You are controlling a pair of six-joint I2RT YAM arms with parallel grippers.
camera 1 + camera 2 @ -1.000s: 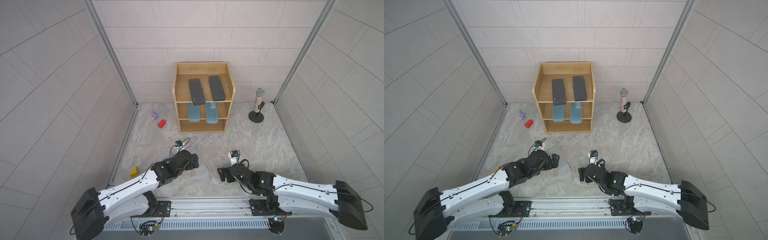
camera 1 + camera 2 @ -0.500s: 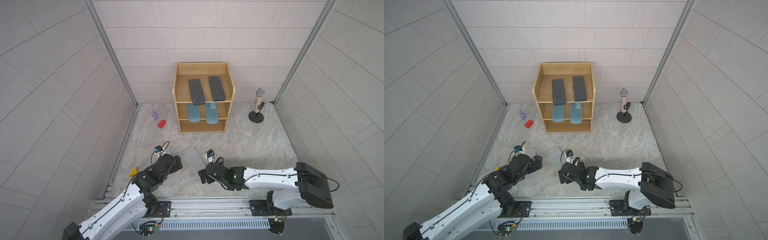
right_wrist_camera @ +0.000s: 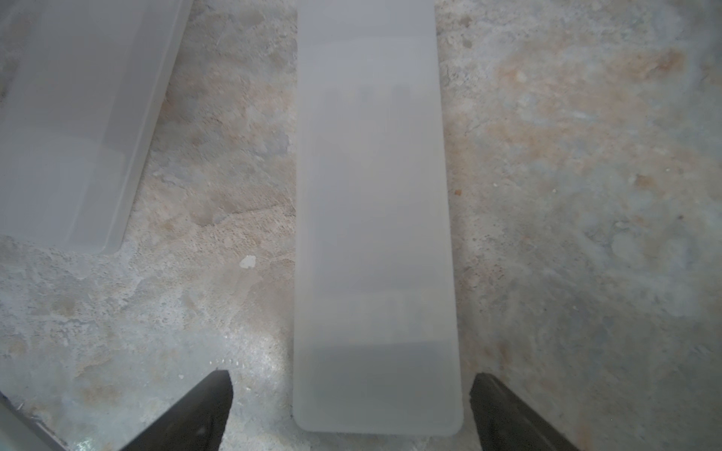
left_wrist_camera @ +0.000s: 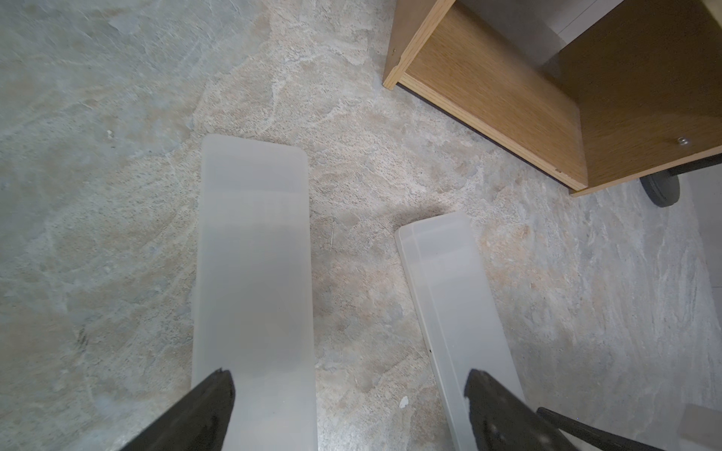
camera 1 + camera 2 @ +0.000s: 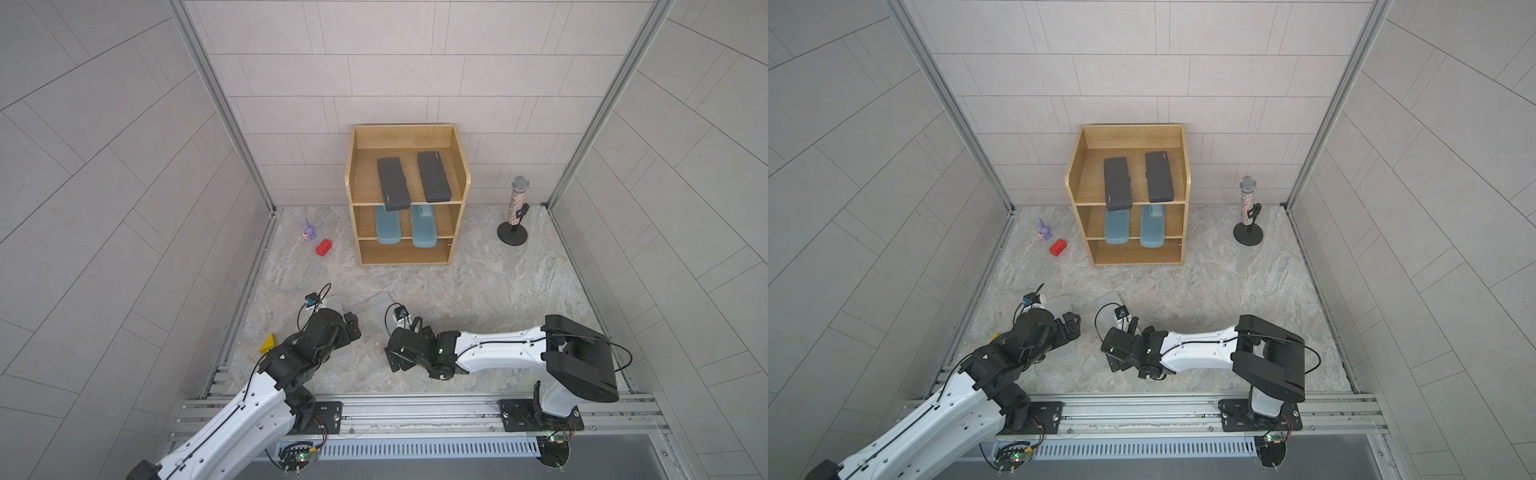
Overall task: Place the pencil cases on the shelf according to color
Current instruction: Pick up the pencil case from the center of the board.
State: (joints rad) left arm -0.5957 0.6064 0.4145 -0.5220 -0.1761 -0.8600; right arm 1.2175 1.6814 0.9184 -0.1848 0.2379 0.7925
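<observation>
While the shelf (image 5: 401,137), upper centre of both top views, carries black cases (image 5: 392,183) on its top level and teal cases (image 5: 424,228) on the middle level, its bottom level (image 5: 403,252) is bare. Two frosted grey cases lie flat on the bench (image 5: 478,299), lower centre, well apart from the shelf and just beside each other, not touching.

Left claw (image 4: 349,390): jaws wide apart, holding nothing. One finger (image 4: 207,410) hangs over grey case A (image 4: 254,273), the other over grey case B (image 3: 375,234) (a poor line-up).

Right claw (image 3: 350,390): jaws wide apart, empty, straddling the near end of grey case B, which sits closer to one finger.

Judged risks: if the left claw descends as aligned, it would strike both lids or nip only an edge of grey case A and skew it. A right grip at the extreme end leaves a long overhang. The smooth case may droop, pivot or slip, then catch the shelf front on entry.
</observation>
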